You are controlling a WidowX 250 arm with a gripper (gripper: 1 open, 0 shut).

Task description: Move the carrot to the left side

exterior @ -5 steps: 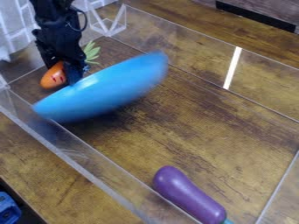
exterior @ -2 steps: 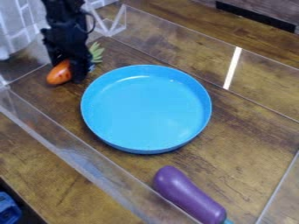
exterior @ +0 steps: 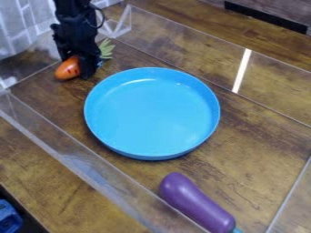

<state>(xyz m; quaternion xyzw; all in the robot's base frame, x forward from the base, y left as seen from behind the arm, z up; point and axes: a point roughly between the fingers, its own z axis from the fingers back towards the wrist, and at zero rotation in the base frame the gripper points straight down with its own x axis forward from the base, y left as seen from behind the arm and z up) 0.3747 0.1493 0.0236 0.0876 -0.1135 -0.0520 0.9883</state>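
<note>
Table [exterior: 261, 118]: dark wood, visible grain, worn finish with a glossy streak of reflected light. Walls [exterior: 73, 150] around it: clear, smooth plastic or acrylic. Plate [exterior: 152, 111]: blue plastic, smooth, semi-matt. Eggplant [exterior: 197, 204]: purple plastic, slight sheen. Carrot [exterior: 67, 68]: orange plastic, glossy. Gripper [exterior: 76, 50]: black, matt.

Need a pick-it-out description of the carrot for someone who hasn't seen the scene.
Start at the large round blue plastic plate in the middle of the clear-walled wooden tabletop. Look past its upper-left rim to the far left corner, where the black robot gripper comes down. The small orange toy carrot lies right at its fingers: the only orange thing there, unlike the purple toy eggplant at the bottom edge.
</note>
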